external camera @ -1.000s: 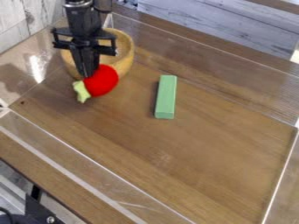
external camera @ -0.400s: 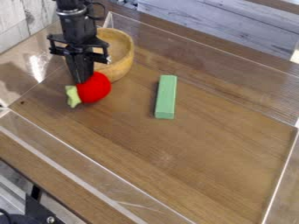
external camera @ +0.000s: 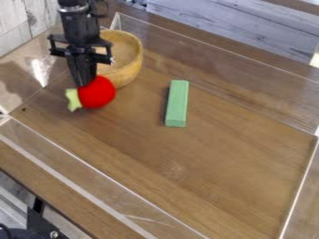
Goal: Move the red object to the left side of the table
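Observation:
The red object (external camera: 99, 92), a small round toy fruit with a light green leafy end pointing left, hangs at the tips of my gripper (external camera: 84, 80) just above the table (external camera: 187, 173). The dark fingers come straight down from above and are shut on the fruit's upper left side. The gripper partly covers the fruit's top. All of this sits in the left half of the brown wood-grain tabletop, close in front of the wooden bowl.
A wooden bowl (external camera: 126, 53) stands right behind the gripper, to its right. A green rectangular block (external camera: 177, 103) lies near the table's middle. A clear plastic rim (external camera: 37, 140) runs along the table's edges.
The gripper has moved left across the table with the red object in it, away from the green block. The bowl and block have stayed in place.

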Motion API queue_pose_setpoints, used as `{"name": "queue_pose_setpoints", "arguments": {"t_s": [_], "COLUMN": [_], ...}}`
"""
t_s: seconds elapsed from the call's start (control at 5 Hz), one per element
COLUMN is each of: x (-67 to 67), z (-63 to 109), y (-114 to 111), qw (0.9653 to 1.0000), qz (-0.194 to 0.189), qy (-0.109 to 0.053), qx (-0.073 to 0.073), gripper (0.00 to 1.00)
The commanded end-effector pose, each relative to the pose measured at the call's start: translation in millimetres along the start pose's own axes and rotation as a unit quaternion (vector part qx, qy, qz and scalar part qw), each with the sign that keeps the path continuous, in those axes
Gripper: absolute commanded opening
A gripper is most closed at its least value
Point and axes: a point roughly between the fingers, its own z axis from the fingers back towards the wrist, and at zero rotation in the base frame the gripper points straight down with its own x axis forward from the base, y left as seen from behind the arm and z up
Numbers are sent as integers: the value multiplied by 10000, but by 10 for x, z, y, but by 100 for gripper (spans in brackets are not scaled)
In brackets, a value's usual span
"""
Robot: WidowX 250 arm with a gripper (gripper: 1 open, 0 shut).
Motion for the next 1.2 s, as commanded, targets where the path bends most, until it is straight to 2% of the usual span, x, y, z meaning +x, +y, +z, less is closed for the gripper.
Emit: {"name": "queue_pose_setpoints", "arguments": {"t_s": [0.0, 0.4, 0.6, 0.8, 1.0], "x": [103, 140, 133, 108, 176], "z": [138, -104, -153, -192, -204], "y": [80, 274, 342, 401, 474], "qw": [9991, 9994, 9997, 9998, 9996], "qz": [280, 249, 120, -5, -235], "qy": [-314, -250, -220, -183, -132], "qx": [84, 57, 43, 23, -10], "gripper": [0, 0, 0, 100, 100]}}
